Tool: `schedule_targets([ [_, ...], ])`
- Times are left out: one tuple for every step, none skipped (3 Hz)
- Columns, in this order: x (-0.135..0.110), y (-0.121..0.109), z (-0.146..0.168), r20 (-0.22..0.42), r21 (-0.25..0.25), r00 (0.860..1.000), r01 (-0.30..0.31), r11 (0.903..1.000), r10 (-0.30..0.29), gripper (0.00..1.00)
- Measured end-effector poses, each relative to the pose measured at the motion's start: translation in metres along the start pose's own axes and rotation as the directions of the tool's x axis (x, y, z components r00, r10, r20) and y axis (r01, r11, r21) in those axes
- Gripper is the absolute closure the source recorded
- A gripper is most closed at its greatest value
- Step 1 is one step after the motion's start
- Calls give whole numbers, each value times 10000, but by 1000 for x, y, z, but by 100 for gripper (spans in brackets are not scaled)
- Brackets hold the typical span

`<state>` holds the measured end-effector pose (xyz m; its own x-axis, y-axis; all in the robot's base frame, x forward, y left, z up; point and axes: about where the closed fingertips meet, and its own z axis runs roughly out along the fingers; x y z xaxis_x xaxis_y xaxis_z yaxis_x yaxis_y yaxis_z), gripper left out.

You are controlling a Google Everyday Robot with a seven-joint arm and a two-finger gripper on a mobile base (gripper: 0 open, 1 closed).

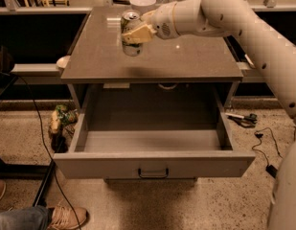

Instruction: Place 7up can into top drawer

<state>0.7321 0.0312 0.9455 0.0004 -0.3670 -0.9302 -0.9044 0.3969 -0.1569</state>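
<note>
Tool [136, 34] gripping 7up can [130, 49] over cabinet top [186, 61]; white bowl [142, 3] behind; top drawer [109, 164] open from above.

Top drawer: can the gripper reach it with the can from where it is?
Probably yes. The gripper holds the can above the countertop, and the drawer stands pulled out in front of it, open from above, nothing showing in the way.

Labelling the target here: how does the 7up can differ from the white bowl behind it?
The 7up can is clamped in the gripper, seemingly held above the cabinet top; the white bowl sits free at its back edge. The can is tall, narrow, silver-topped; the bowl is low, wide, open. Neither is in the open top drawer.
</note>
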Motion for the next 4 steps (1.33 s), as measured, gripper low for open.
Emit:
schedule_targets([
  [5, 17, 0, -247, -681, 9997, -5, 9977, -12, 100],
  [5, 17, 0, -249, -676, 9997, -4, 9977, -13, 100],
  [13, 26, -13, -188, -394, 9995, -263, 9989, 256, 100],
  [18, 46, -51, 157, 571, 9976, -679, 9961, 671, 100],
])
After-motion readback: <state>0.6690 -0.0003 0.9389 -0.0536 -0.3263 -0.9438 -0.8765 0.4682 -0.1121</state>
